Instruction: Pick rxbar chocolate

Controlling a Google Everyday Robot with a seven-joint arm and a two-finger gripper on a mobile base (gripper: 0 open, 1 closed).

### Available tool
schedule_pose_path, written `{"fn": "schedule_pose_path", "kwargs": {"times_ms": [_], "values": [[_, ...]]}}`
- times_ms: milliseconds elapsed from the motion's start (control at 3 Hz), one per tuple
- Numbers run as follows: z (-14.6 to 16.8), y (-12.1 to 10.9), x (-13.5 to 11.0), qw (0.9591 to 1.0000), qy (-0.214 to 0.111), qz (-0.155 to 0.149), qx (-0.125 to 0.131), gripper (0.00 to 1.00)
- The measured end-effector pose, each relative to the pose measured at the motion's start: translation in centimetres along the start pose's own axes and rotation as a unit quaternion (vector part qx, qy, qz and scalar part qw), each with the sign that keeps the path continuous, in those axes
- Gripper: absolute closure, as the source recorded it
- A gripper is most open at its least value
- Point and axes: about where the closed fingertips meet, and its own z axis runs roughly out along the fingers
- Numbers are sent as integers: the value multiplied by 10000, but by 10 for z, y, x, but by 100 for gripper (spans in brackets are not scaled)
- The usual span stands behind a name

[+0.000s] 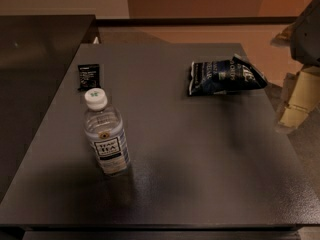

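The rxbar chocolate [88,76] is a small flat black wrapper with white lettering. It lies on the grey table [190,154] near the far left edge, just behind the bottle. My gripper [296,103] shows at the right edge of the view, beyond the table's right side and above the floor. It is far from the rxbar, across the whole width of the table, and holds nothing that I can see.
A clear bottle [105,134] with a white cap stands upright at the left, in front of the rxbar. A dark blue-and-white chip bag [224,76] lies at the far right. A dark counter [35,59] adjoins the table's left side.
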Motion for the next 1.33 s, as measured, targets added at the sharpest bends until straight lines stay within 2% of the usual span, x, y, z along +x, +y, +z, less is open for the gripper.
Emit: {"fn": "schedule_pose_path", "kwargs": {"times_ms": [333, 667, 1000, 1333], "values": [[0, 0, 0, 10000, 0, -1, 0, 0], [17, -9, -24, 9995, -61, -268, -164, 0], [45, -22, -63, 9972, -205, -606, -397, 0], [74, -39, -114, 9935, -418, -884, -584, 0]]}}
